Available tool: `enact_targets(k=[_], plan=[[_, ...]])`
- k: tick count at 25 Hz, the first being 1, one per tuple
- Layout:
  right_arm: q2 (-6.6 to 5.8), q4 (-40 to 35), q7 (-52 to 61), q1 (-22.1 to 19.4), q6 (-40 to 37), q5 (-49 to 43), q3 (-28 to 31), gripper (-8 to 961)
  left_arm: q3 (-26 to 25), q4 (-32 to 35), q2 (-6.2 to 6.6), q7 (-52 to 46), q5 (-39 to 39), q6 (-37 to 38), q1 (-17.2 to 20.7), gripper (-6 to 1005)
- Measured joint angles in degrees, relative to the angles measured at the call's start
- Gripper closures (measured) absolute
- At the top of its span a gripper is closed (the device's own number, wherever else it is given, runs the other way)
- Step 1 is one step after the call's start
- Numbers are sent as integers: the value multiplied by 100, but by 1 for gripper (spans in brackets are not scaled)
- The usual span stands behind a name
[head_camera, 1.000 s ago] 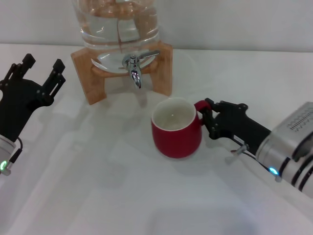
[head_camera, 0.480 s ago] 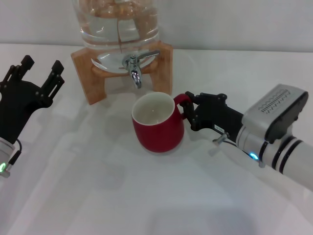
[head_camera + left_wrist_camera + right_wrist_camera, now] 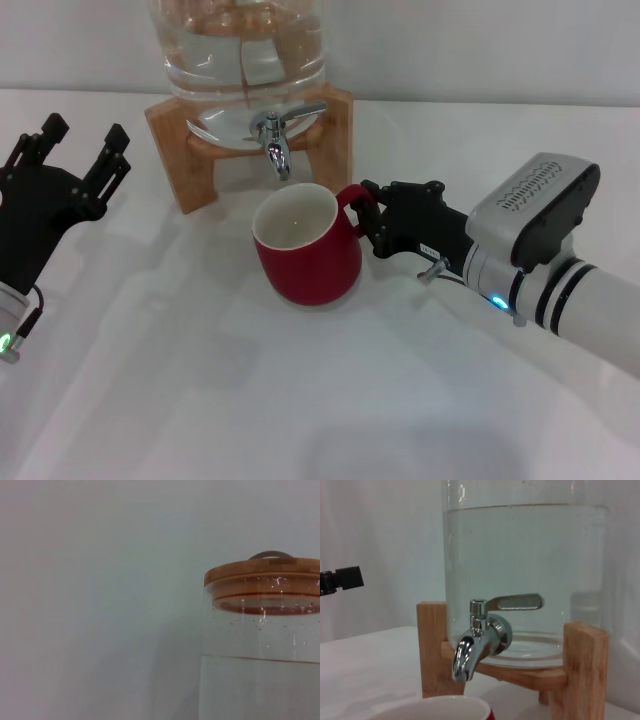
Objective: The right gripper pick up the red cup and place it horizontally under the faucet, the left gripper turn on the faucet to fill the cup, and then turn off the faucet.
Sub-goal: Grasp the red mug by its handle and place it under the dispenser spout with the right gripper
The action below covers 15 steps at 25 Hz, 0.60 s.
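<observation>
red cup (image 3: 305, 255) just before faucet (image 3: 275, 138), right tool (image 3: 375, 220) at its handle

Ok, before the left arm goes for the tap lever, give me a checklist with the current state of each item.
1. Red cup upright, opening up: ok.
2. Cup under the faucet spout: not ok; in the head view the spout tip sits just beyond the cup's far rim, and the right wrist view shows only a sliver of rim below it.
3. Right gripper holding the cup by its handle: ok.
4. Faucet closed, no water running: ok; no stream visible and the cup looks empty.
5. Left gripper open and away from the jar: ok, it is off to the left of the wooden stand.
6. Water in the jar: ok.
</observation>
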Motion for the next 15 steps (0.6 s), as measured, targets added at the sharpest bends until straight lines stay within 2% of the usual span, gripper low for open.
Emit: enact_targets(k=[15], plan=[[8, 35, 0, 345, 758, 45, 371, 818, -34, 9, 1, -4, 0, 15, -32, 242]])
